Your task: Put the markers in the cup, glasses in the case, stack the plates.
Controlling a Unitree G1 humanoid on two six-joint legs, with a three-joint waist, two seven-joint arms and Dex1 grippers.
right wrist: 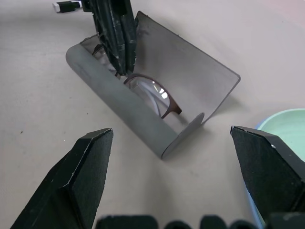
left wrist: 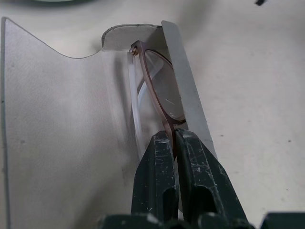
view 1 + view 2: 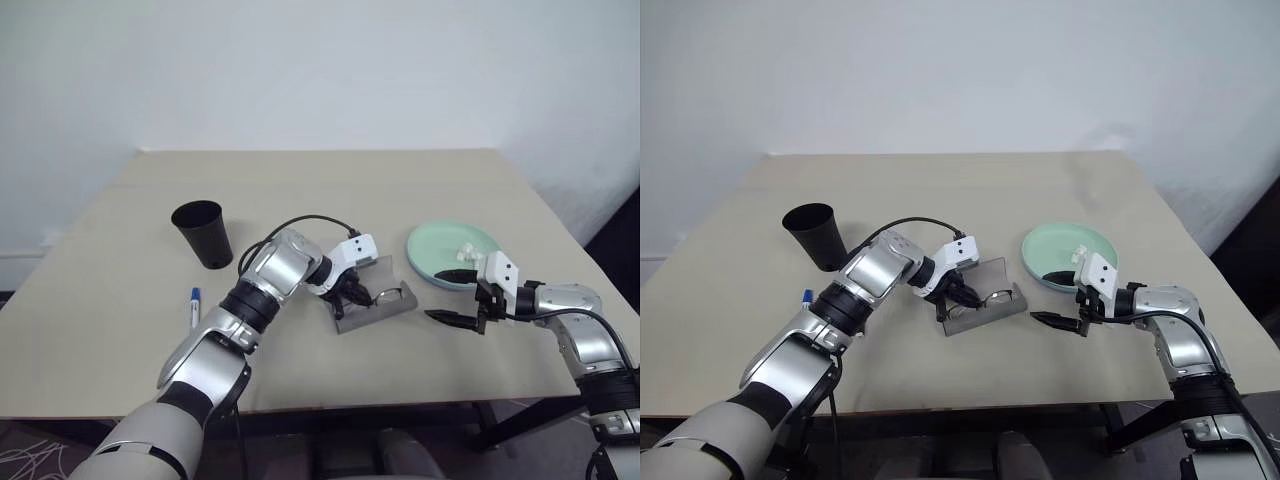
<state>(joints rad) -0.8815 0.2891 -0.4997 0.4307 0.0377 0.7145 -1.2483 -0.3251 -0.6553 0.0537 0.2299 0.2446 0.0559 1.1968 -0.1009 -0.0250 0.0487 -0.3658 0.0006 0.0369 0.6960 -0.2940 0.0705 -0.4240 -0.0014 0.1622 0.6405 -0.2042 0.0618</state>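
The grey case (image 3: 392,300) lies open mid-table with its flap up. The brown-rimmed glasses (image 2: 159,90) sit in its trough, and my left gripper (image 3: 352,294) is shut on their frame near one lens (image 1: 152,93). My right gripper (image 3: 446,296) hovers open just right of the case, between it and the mint green plate (image 3: 440,245). The black cup (image 3: 203,232) stands upright at the left. A white marker (image 3: 195,308) with a blue cap lies on the table in front of the cup.
A small white scrap (image 3: 465,248) rests on the green plate. The table's front edge (image 3: 330,408) runs close below the case, and its right edge passes just beyond my right arm. Bare tabletop stretches behind the cup and case.
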